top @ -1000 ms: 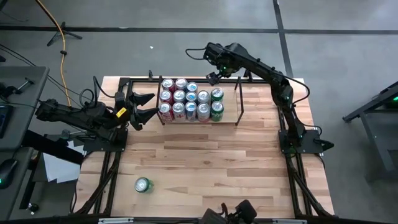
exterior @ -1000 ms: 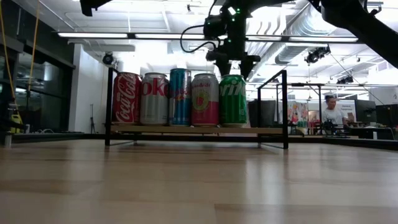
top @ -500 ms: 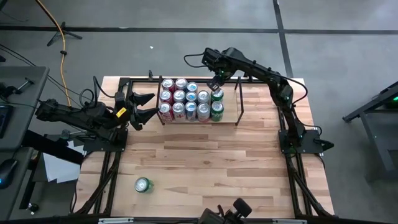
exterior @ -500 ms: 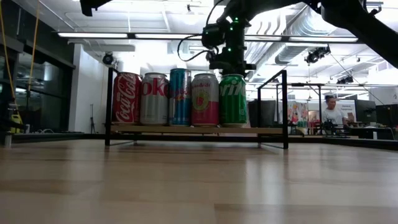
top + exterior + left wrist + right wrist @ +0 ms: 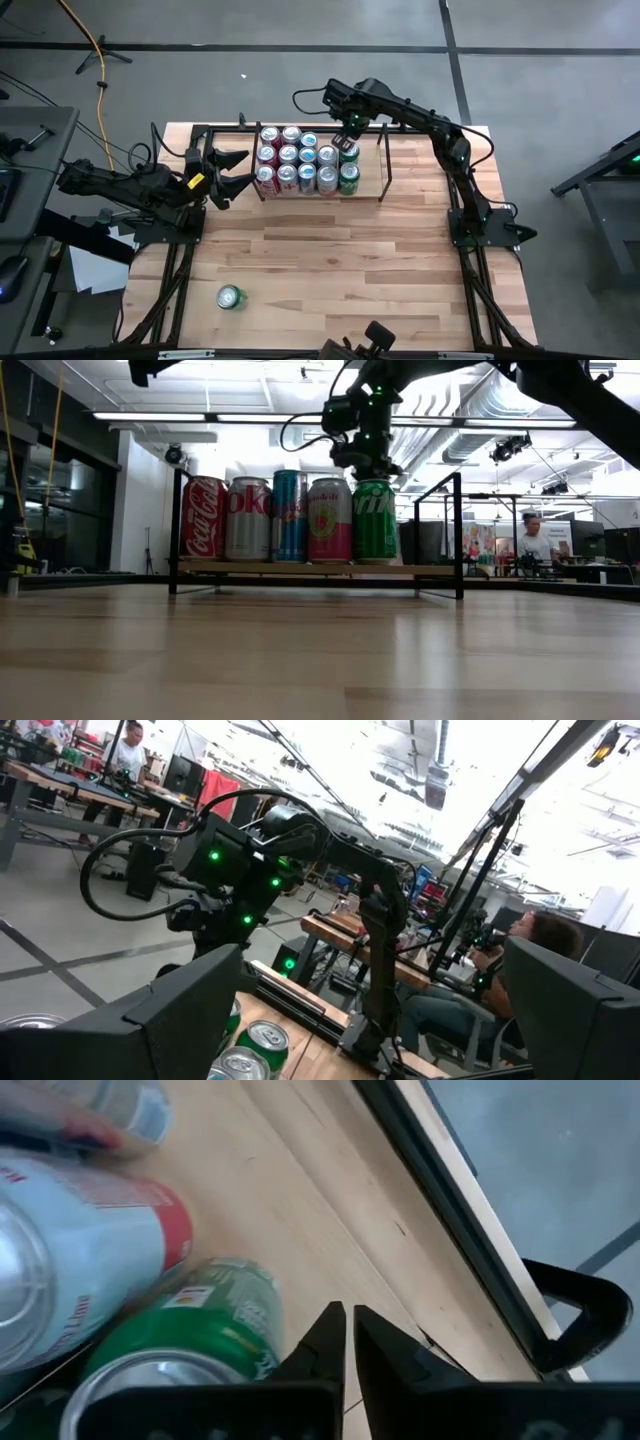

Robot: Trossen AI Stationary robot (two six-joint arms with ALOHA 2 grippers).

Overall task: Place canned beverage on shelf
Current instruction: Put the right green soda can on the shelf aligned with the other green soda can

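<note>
The shelf (image 5: 383,165), thin black rods on a light wood base, stands at the table's far middle with several upright cans in rows. One more can (image 5: 230,297) stands upright near the table's front left. My right gripper (image 5: 349,137) is shut and points down at the far green can (image 5: 349,153) in the shelf's right column. Its tips (image 5: 349,1320) stand just past that can's rim (image 5: 225,1320). My left gripper (image 5: 228,170) waits open to the left of the shelf, holding nothing. My right gripper comes from above, pointing down, with its shut fingers (image 5: 325,1335) close against the far green can's upper side (image 5: 265,1325), over the wood base. The can stands upright on the shelf. Whether the fingers touch it, I cannot tell.
A black frame (image 5: 196,131) edges the table. The shelf's right part (image 5: 368,170), beside the green cans, holds nothing. Bare wood (image 5: 350,270) spreads over the near half. People sit at desks in the room beyond (image 5: 533,540).
My right gripper has shut, rolled about its own axis and come down a little toward the far green can on the shelf. The cans have kept their places.
</note>
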